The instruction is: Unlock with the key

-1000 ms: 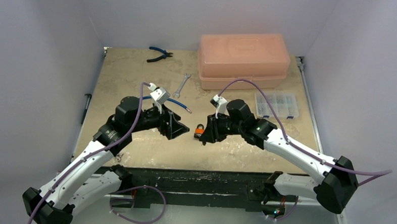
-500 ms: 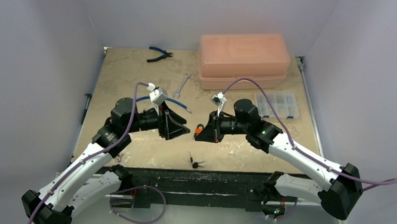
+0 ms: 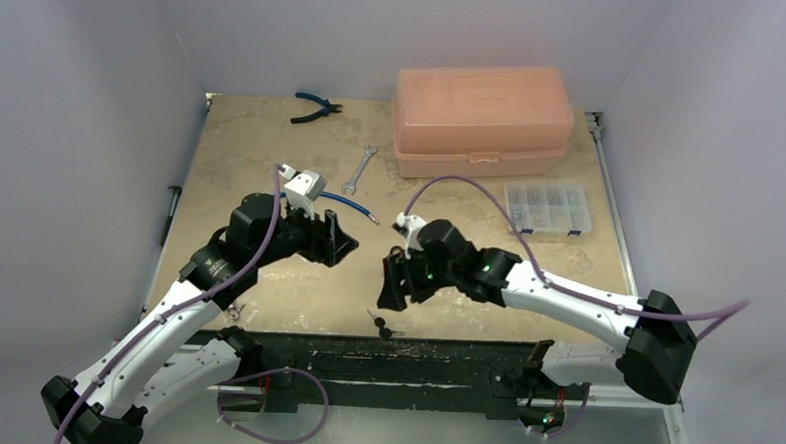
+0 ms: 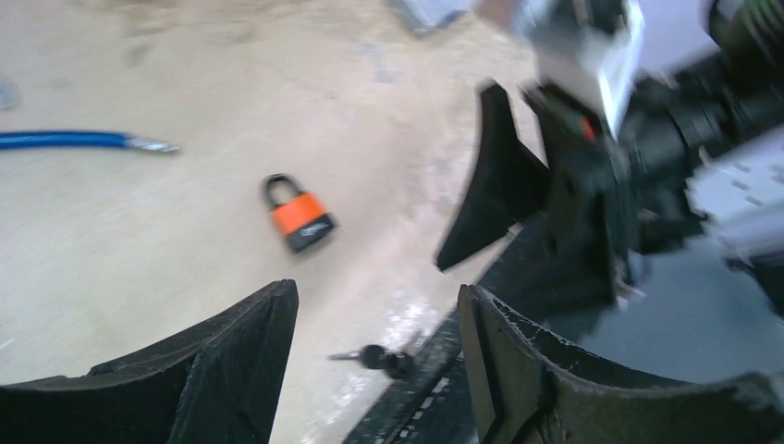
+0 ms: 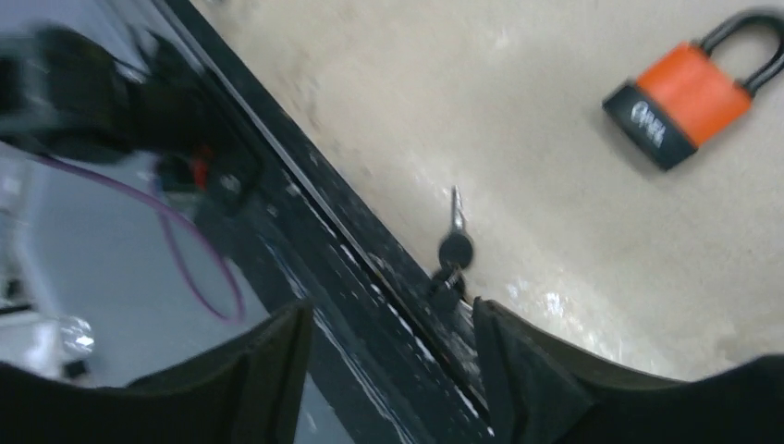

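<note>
Over on the left, the left gripper [image 3: 340, 242] hangs above the table [image 3: 262, 146] with its jaws spread wide and nothing in them. The orange padlock [image 4: 300, 215] lies flat on the tabletop ahead of it (rather blurred in its wrist view). The key [image 3: 384, 327] lies alone near the table's front edge, apart from the padlock, and the right gripper [image 3: 388, 294] tilts down over it, jaws likewise wide open and empty, the key showing on the table between its fingers [image 5: 268, 370].
</note>
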